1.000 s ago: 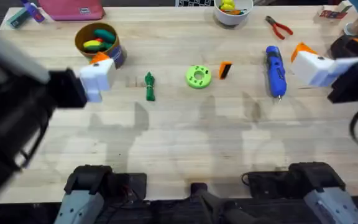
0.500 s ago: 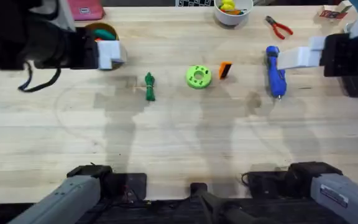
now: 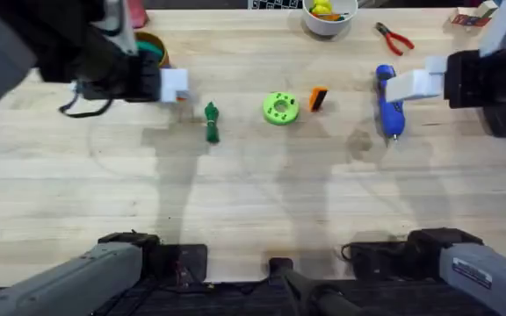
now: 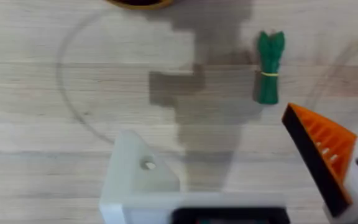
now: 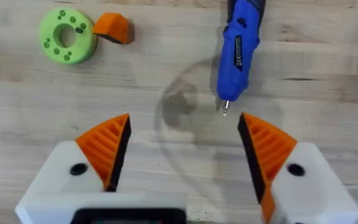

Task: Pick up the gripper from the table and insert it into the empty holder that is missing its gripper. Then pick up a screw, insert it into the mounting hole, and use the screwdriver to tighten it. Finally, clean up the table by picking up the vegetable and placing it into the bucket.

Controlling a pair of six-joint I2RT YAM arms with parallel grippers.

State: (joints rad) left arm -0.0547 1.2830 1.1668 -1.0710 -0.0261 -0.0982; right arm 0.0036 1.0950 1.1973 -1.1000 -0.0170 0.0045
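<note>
The loose gripper [image 3: 319, 98], an orange wedge with a black side, lies on the wooden counter [image 3: 262, 193] toward its far edge, near the middle, just beside a green round disc [image 3: 280, 108] and untouched. The left gripper [image 4: 247, 180] hovers over the far left part of the counter with its fingers spread and pinching nothing. One finger carries its orange ribbed pad [image 4: 322, 152]. The other is a bare white holder [image 4: 138, 177] with a dark mounting hole showing, evidently the empty base awaiting the wedge. The right gripper [image 5: 182, 155] hangs over the far right part of the counter, both orange pads fitted, fingers spread and empty. It sits just above the thin tip of the blue screwdriver [image 5: 238, 46], which lies flat and pointing toward the near edge. That posture suggests it is placed to reach either the screwdriver or the wedge to its side. The green toy vegetable [image 4: 269, 68] lies flat between the left gripper and the disc, near the bucket [image 3: 152, 48], which is partly hidden behind the left arm at the far left. Red-handled pliers [image 3: 395, 39] and a white bowl [image 3: 328, 22] rest along the far edge. No screw can be made out. Judged from this, the first step has not begun.
</note>
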